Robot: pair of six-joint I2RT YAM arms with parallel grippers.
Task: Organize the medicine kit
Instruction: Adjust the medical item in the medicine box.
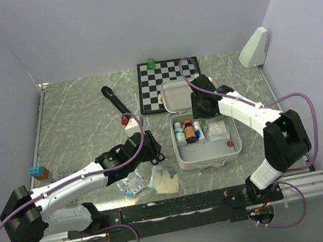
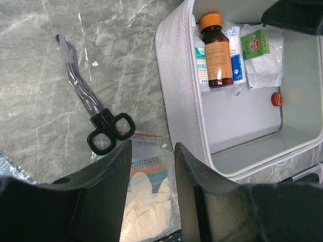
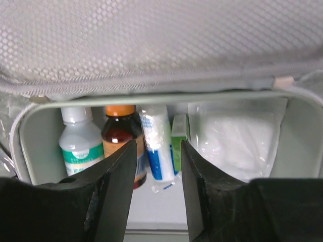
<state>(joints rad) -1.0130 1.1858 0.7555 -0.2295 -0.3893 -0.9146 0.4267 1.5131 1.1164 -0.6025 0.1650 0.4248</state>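
Fig: my R gripper, jaws spread & empty, over kit; L gripper spread above gloves; lowering R blind may knock bottle askew

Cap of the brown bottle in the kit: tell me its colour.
Orange. The cap shows best in the left wrist view.

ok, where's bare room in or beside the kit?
Free: near half of the medicine kit, between the amber bottle row and the near rim, bar a small red cap. Also the table left of the microphone. Crowded: kit's far end; glove bag and scissors beside its left wall.
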